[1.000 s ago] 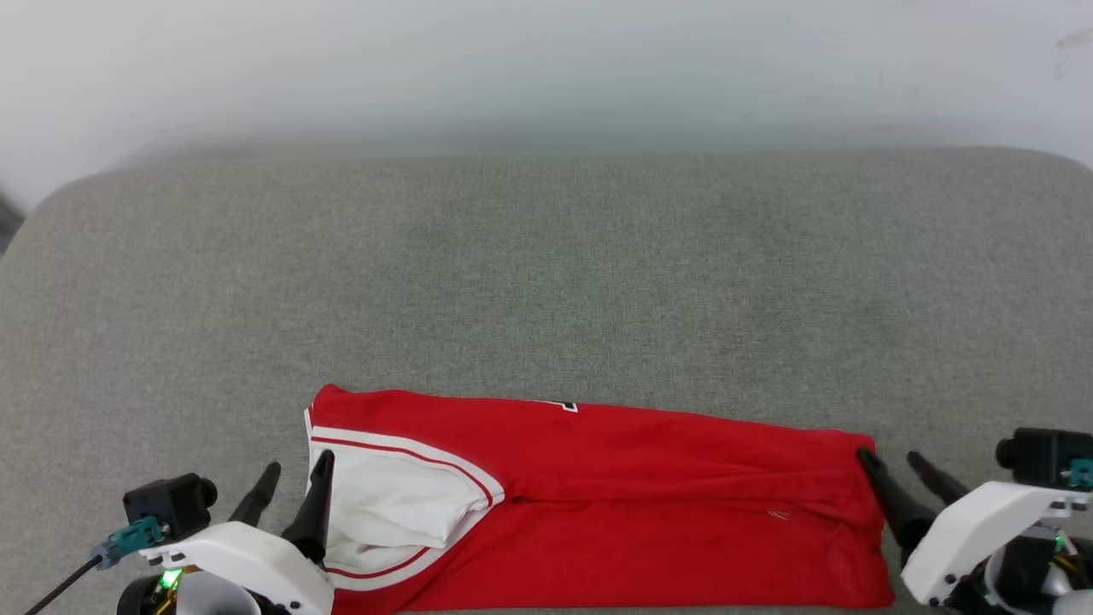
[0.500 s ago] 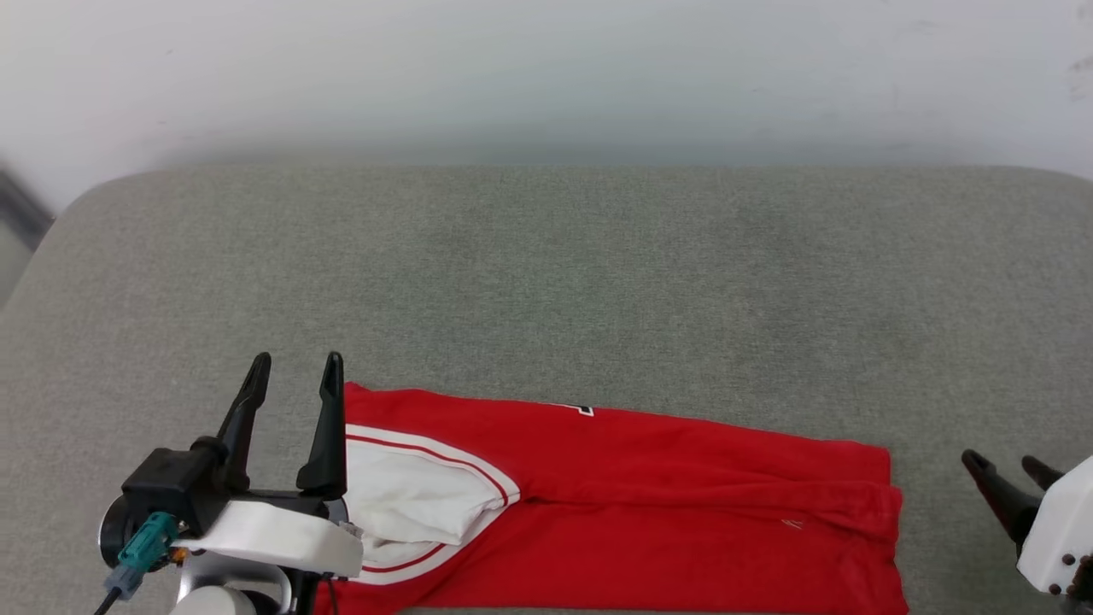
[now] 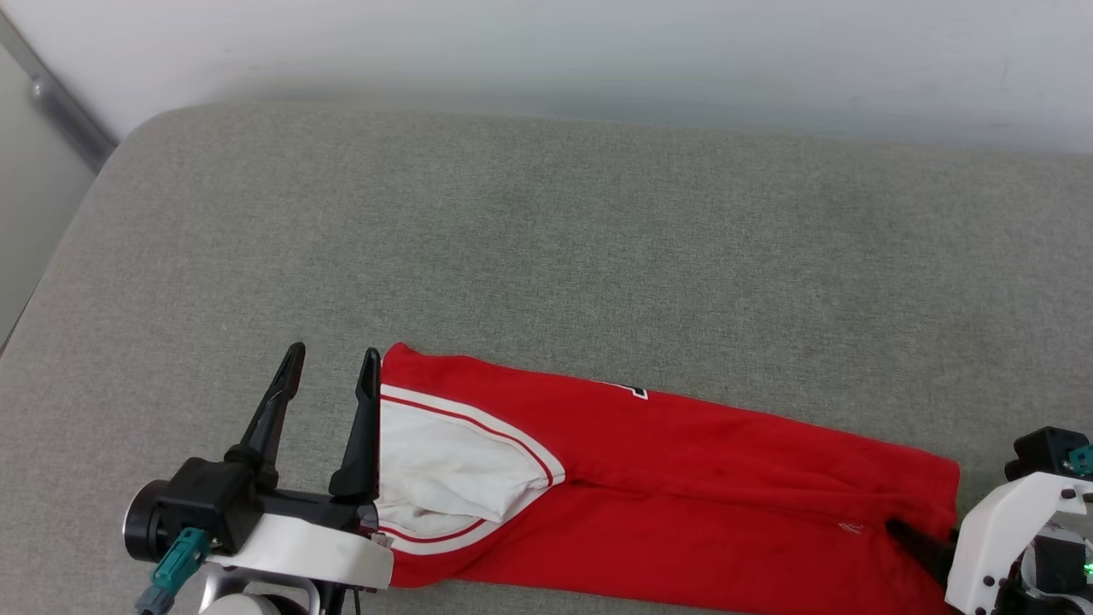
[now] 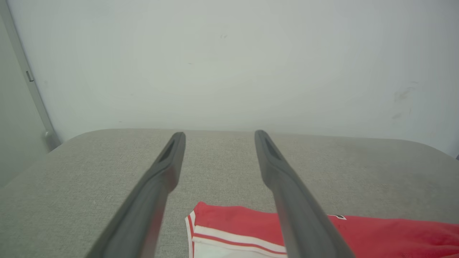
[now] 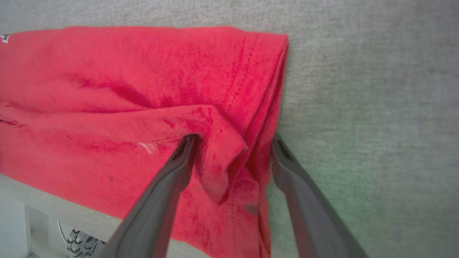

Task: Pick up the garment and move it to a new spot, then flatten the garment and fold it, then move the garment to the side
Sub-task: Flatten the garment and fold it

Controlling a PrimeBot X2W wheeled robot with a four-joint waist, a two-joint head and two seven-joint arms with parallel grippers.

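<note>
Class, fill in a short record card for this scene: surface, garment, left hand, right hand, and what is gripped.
Surface: grey cushion
Garment: red with a white sleeve, folded into a long strip, lying on the cushion
Left hand: open, beside the sleeve end
Right hand: open, fingers straddling a bunched fold at the opposite end
Gripped: nothing yet

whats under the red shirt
The garment lies folded on the grey cushion, which shows beside and beyond it. Anything between or beneath its layers is covered, so I cannot tell.
</note>
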